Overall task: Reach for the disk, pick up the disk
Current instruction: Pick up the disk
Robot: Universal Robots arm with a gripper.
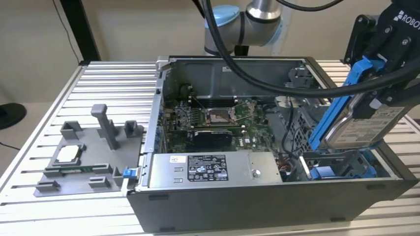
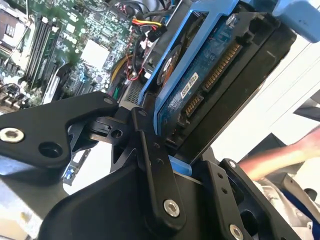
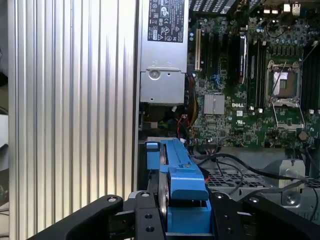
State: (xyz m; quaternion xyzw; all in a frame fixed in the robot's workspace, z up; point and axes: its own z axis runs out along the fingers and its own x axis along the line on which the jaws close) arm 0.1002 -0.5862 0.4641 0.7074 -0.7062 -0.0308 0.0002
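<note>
The gripper (image 1: 384, 81) is clamped on the disk (image 1: 357, 120), holding it tilted in its blue frame above the bay (image 1: 341, 167) at the case's (image 1: 262, 201) four o'clock corner, seen from the exterior view.

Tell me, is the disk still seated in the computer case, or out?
Out. The disk hangs tilted above the case, clamped in the claw.
</note>
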